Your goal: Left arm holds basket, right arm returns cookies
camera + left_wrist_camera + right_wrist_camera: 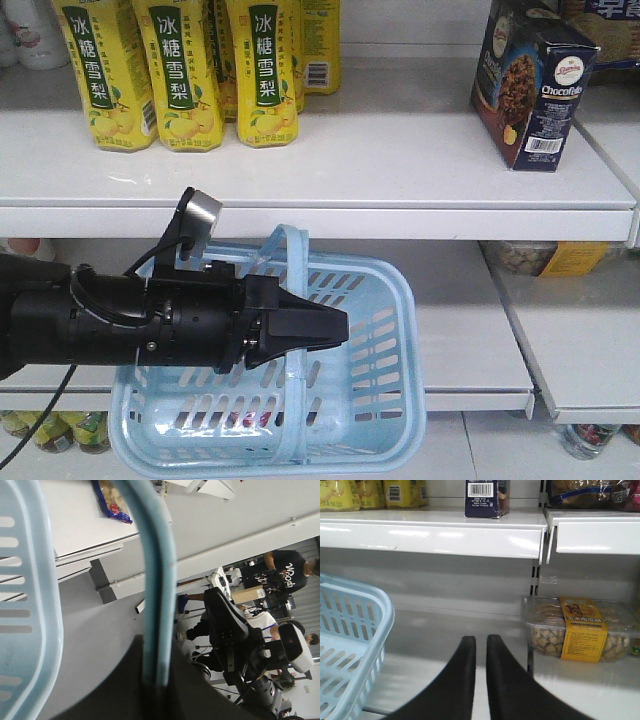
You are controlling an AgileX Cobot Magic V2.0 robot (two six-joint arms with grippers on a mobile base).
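Shop shelving in white shows in every view; the upper shelf (420,165) crosses the front view above mid-frame, with yellow bottles (180,70) at upper left. The cookies (530,80) stand upright on that shelf at upper right, long axis vertical, barcode panel low on the facing side. In the right wrist view the same carton appears at top centre, only its lower part in frame, resting on the shelf edge.

The basket (385,300) hangs in the lower centre of the front view, below the upper shelf. The left end effector (325,325) is clenched on one basket handle (157,580), which runs between its jaws in the left wrist view.

The right end effector (481,645) sits at bottom centre of its own view, fingers drawn nearly together with a thin slit between, grasping nothing. The cookies lie above and beyond it, slightly right of its midline; the basket rim is at its lower left. A clear tub of snacks (580,632) sits on the lower shelf at right.

Judgement: the carton already stands on the shelf, so the return looks done or nearly so; the right arm is the nearer to it.
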